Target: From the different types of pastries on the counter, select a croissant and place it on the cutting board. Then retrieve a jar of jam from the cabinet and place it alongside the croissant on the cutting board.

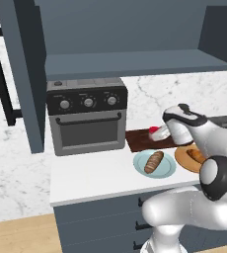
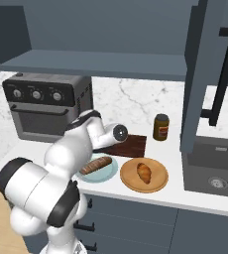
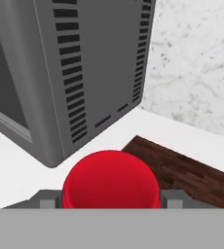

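The gripper (image 3: 111,197) clasped the red jar (image 3: 111,179) just above the board's (image 3: 182,170) end nearest the toaster oven (image 3: 80,73); the board lay directly beneath.

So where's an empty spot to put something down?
The biggest bare patch is the counter in front of the toaster oven, left of the blue plate. The cutting board's right end is bare too. It's crowded where the blue plate and tan plate sit together, and where the hand holds the red jar.
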